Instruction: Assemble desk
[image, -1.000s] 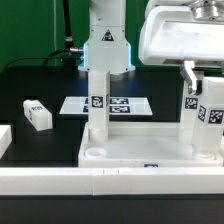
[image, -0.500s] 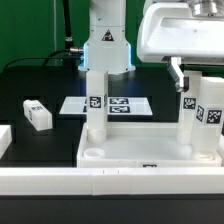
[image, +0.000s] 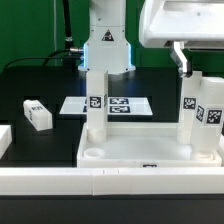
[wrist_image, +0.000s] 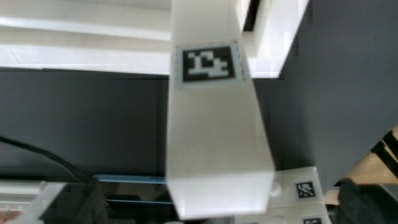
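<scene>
The desk tabletop lay at the table's near edge. An upright leg at the exterior view's right stood in it, just below the gripper and untouched. The claw was open. It should probably be lowered straight and centred. Only square tags were seen, no readable writing.

The counter before me is black and dull. Toward its back lies the marker board, thin, flat and white. I see two of its black tags well, but a part of the board is covered from me. Along the near edge runs a long white border rail, from the exterior view's left to its right. Behind everything stands a green wall. In the wrist view the counter shows only as a dark field.
</scene>
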